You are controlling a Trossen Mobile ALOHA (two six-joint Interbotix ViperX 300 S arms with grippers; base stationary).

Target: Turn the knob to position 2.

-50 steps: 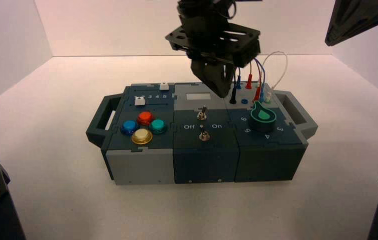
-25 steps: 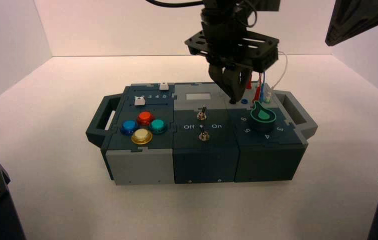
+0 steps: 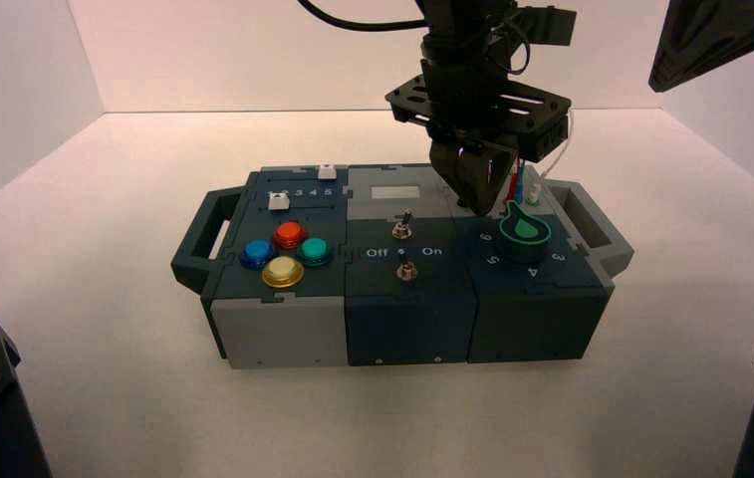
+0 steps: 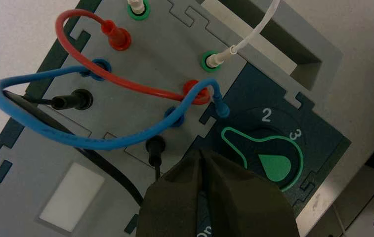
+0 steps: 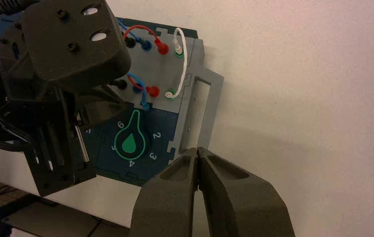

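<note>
the high view is looking down and forward from above and behind the arms, taking in the whole box (image 3: 407,329) from farther off. the left wrist view is facing down past the left gripper (image 4: 200,152), hanging close over the wires (image 4: 101,144) and the knob (image 4: 275,168) and cutting off the rest of the box. the right wrist view is peering down past the right gripper (image 5: 198,150) at the box's right end, standing farther back than the left wrist view and catching the left gripper side-on. all three views are sharing the knob, some wires and the right-end handle (image 3: 607,234).
</note>
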